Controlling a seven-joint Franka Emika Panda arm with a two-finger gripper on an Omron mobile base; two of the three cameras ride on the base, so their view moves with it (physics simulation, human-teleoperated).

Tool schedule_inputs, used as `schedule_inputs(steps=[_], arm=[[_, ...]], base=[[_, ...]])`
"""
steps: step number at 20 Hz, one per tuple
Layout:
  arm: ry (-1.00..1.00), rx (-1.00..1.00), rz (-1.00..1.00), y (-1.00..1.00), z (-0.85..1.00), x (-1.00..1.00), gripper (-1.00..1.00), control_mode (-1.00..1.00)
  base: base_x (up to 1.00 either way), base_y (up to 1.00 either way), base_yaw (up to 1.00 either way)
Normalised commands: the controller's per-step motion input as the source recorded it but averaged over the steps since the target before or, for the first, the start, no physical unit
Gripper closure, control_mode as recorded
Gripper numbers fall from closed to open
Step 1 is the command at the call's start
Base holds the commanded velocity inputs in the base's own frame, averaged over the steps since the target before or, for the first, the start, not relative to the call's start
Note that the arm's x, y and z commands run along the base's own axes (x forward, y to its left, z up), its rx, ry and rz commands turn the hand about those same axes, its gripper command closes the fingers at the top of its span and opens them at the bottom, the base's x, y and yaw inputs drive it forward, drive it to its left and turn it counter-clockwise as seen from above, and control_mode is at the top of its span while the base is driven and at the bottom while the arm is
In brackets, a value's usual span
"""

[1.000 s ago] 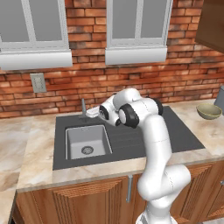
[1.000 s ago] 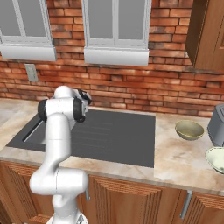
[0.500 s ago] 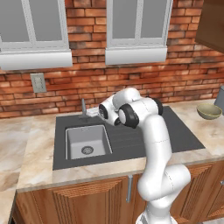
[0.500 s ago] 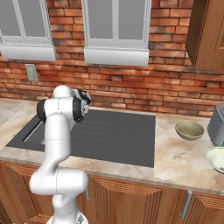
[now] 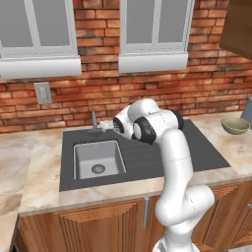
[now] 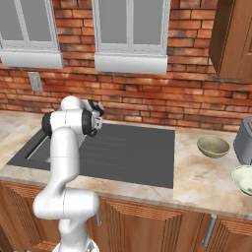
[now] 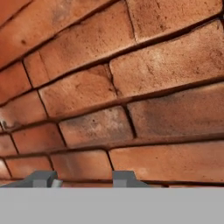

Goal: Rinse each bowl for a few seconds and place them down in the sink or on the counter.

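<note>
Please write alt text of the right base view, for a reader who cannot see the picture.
A white robot arm reaches to the back left of a dark sink, its gripper near the brick wall. Two bowls wait on the counter at the right: an olive-tan bowl and a paler bowl at the edge.

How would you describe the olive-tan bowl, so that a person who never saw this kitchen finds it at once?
Start at the dark grey sink and go right along the counter. The olive-tan bowl sits beside a grey appliance. It is darker than the paler bowl near the front edge.
</note>
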Motion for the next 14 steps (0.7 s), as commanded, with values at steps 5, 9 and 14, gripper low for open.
schedule_inputs(steps=[5, 9, 14], arm=[[0.08, 0.03, 0.03, -0.58, -0.33, 0.00, 1.00, -1.00], [0.06, 0.01, 0.04, -0.53, -0.28, -0.09, 1.00, -1.00], [0.05, 0.02, 0.04, -0.54, -0.22, -0.19, 1.00, -1.00]], base=[[0.00, 0.00, 0.00], [0.00, 0.00, 0.00], [0.00, 0.00, 0.00]])
